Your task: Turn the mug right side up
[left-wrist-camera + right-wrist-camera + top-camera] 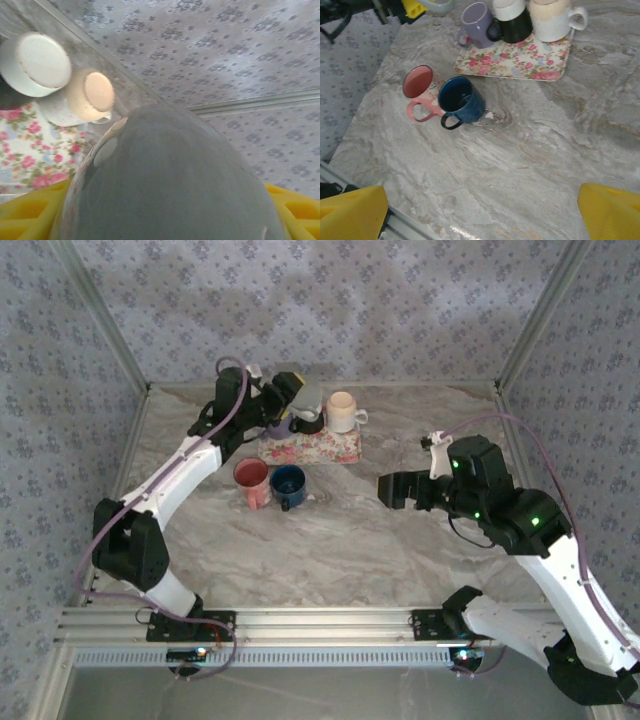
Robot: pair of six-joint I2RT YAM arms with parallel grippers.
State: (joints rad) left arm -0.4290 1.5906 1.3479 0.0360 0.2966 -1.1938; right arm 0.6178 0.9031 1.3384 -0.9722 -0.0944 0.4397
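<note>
Mug (170,175), plain grey, in left gripper (298,393)

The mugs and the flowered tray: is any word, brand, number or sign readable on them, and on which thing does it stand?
No readable text in any view.
pink mug: pale speckled pattern, no readable text.
blue mug: plain, no print.
grey mug: blurred up close, no lettering to make out.
flowered tray: rose pattern, no words.
</note>
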